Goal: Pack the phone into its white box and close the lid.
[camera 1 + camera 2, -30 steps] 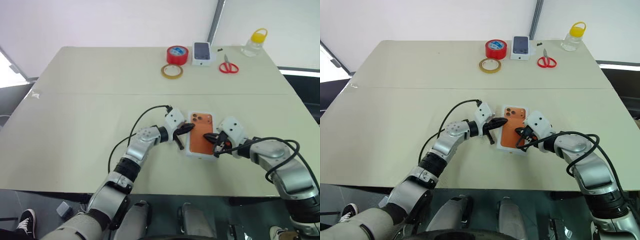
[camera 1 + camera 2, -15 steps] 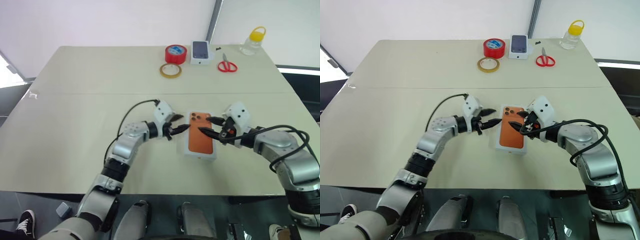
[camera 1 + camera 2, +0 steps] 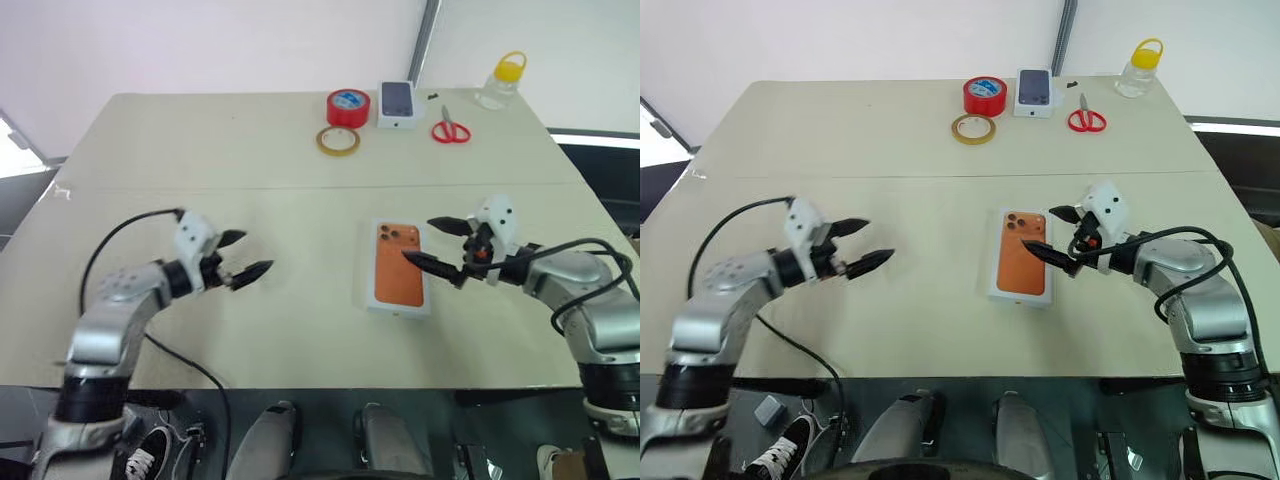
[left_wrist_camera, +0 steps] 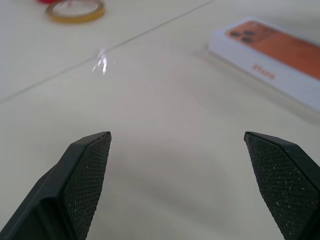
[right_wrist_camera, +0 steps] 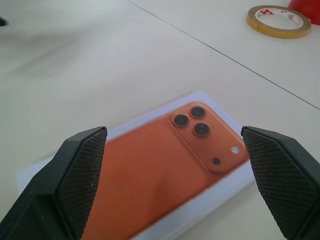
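The white box lies flat, closed, with the phone's back pictured on its lid. The lens cluster is at the far end, so the long axis runs straight away from the robot. The box rests on the surface (image 3: 300,200) with its white border showing around the orange back, and I'd say the lid is on it already. The right jaws (image 3: 420,240) are spread wide and hold nothing. They hang just above the box's right long edge with the tips pointing across it, so the box is straight ahead of and between these jaws, lying crosswise to their reach. The left jaws (image 3: 256,251) are also fully spread and empty. They are well apart from the box, which lies ahead of them and off toward the right-arm side. The right arm is clearly nearer. Judgement: phone packing looks done, and the arms are drawing back from the closed box.
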`<state>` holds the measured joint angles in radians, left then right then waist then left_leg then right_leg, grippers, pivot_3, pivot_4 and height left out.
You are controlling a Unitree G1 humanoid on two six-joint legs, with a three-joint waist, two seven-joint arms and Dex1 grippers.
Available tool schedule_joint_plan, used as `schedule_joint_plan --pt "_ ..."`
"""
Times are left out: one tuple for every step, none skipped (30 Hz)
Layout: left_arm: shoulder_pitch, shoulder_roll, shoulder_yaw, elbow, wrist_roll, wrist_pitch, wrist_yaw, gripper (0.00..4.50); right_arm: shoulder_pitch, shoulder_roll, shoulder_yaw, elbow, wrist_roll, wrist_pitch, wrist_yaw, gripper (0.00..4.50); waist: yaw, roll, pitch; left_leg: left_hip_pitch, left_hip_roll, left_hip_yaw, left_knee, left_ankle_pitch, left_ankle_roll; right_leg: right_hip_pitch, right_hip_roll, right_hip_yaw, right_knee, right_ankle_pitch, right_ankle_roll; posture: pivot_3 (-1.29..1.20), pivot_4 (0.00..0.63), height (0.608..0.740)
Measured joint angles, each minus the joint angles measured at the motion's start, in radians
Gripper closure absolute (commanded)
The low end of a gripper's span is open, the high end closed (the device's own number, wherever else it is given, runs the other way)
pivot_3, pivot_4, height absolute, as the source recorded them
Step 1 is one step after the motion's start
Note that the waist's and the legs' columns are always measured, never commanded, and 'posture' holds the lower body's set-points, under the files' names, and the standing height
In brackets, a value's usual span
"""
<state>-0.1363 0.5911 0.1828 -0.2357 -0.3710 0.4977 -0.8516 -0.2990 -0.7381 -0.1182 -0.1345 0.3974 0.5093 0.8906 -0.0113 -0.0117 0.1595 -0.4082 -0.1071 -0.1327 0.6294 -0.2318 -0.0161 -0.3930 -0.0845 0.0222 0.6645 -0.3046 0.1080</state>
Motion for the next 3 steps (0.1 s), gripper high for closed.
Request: schedule_joint_plan --pt "0.049 0.010 0.033 -0.029 -0.013 0.001 0.008 0.03 0.000 -0.009 0.000 0.026 -0.015 -0.031 0.005 0.01 -0.001 0.000 0.000 0.000 0.000 0.000 0.000 0.000 0.000 0.000 0.000 0.000 0.000 0.000 0.000 0.00 0.150 0.740" --pt "0.088 0.020 0.058 -0.048 -0.018 0.003 0.014 0.03 -0.002 -0.021 -0.001 0.056 -0.032 -0.055 0.011 0.01 0.001 0.001 0.000 0.000 0.000 0.000 0.000 0.000 0.000 0.000 -0.001 0.000 0.000 0.000 0.000 0.00 0.150 0.740" --pt "0.110 0.022 0.079 -0.062 -0.029 0.009 0.020 0.03 -0.006 -0.027 -0.002 0.079 -0.038 -0.069 0.018 0.01 0.001 0.001 0.001 0.000 0.000 0.000 0.000 0.000 0.000 0.000 -0.001 0.000 0.000 0.000 0.000 0.00 0.150 0.740"
